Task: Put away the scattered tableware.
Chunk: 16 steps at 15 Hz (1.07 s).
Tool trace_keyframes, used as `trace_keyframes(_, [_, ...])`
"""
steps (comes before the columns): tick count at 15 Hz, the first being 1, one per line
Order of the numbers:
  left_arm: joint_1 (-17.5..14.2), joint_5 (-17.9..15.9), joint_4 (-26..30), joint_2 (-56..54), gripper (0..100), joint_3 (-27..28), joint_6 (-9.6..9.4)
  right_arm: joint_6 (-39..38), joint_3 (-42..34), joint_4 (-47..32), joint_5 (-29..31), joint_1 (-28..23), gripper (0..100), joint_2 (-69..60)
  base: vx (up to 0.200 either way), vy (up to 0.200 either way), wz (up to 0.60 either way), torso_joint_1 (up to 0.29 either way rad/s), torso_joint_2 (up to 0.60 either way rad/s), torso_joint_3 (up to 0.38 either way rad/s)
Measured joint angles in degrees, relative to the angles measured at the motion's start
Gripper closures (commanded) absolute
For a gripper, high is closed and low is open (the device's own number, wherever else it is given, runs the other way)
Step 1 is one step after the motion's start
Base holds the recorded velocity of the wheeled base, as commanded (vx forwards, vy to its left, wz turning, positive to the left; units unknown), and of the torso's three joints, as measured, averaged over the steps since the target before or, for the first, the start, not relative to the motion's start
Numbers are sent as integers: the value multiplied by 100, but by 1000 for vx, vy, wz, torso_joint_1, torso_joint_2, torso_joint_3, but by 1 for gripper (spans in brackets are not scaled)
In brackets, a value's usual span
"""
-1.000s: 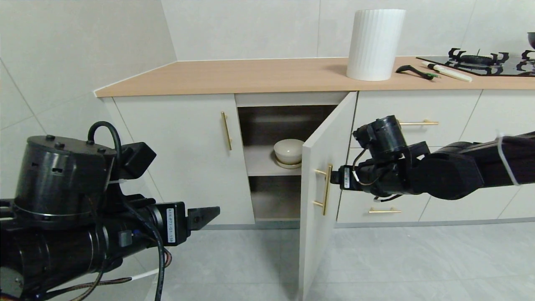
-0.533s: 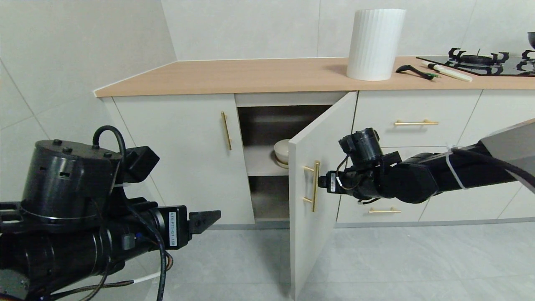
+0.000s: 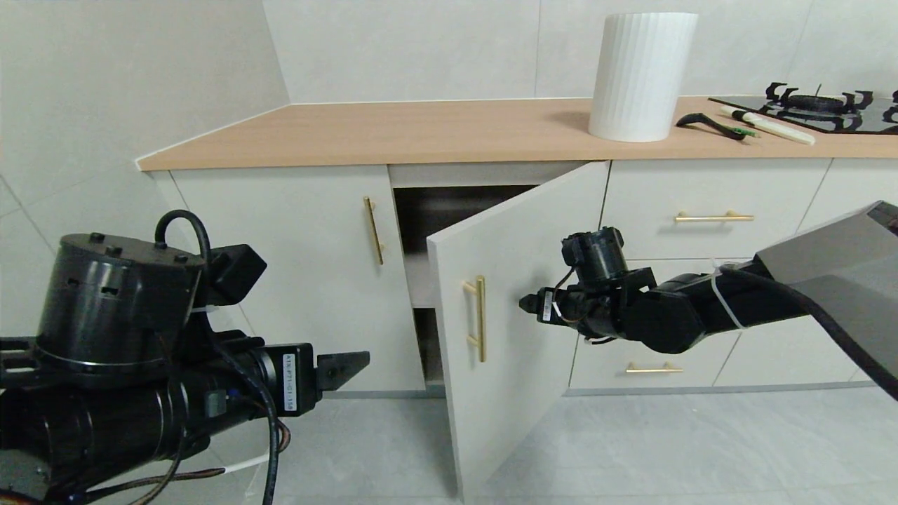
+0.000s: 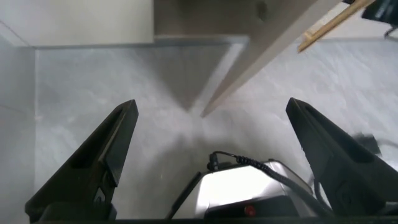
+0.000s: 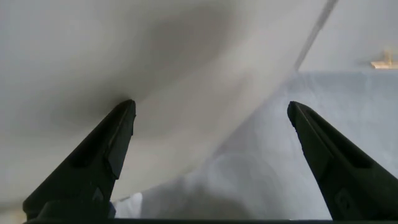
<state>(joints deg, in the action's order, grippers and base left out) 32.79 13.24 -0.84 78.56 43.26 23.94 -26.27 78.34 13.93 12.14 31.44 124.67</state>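
Right pincer (image 3: 525,303) at white cabinet door (image 3: 506,235)

The head camera sits high and looks forward and down at the cabinet run under the counter (image 3: 421,133), from middling range. The left wrist camera peers past the left gripper (image 4: 211,109) down at the floor (image 4: 124,81), catching the bottom corner of the cabinet door (image 4: 273,56). The right wrist camera faces that same door from very close. All three views share it.

The countertop (image 3: 421,133) looked like smooth light wood, the cabinet door (image 3: 523,231) was plain matt white with a shiny gold metal handle (image 3: 480,319), and the white container (image 3: 642,77) had a ridged, matt side.
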Motion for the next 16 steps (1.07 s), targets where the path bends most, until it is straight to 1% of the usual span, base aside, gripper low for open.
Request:
trace_keyframes(5, [-2,2,0,27,0,-5,0,-241,49,-4,-10,-7,0,29,0,0,0,0,0,0])
trace_keyframes(7, [0,0,-2,27,0,-5,-5,-455,135,2,-13,9,0,38,0,0,0,0,0,0])
trace_keyframes(12, [0,2,0,33,0,-2,-5,-1235,684,-11,-5,1,0,245,0,0,0,0,0,0])
trace_keyframes(16, [0,0,-2,38,0,0,0,-1607,1012,-17,1,-29,0,424,0,0,0,0,0,0])
